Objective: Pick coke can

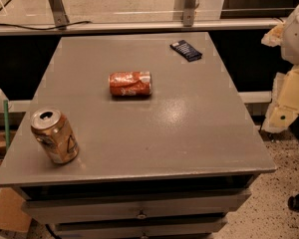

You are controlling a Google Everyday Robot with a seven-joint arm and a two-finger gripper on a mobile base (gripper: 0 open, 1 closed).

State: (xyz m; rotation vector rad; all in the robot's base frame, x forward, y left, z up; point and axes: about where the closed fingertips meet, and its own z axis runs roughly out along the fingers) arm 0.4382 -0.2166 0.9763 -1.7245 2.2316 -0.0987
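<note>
The coke can (pixel 130 83) lies on its side near the middle of the grey table top (pixel 189 128). It is red-orange with white lettering and a dented body, and its silver end points right. My gripper (pixel 281 108) hangs with the pale arm at the right edge of the view. It is beyond the table's right side, well away from the can, and holds nothing that I can see.
A gold-orange can (pixel 55 136) with an open silver top stands upright at the front left corner. A dark blue flat packet (pixel 186 50) lies at the back right. Drawers (pixel 139 205) run under the front edge. A cardboard box (pixel 7 210) sits on the floor at the left.
</note>
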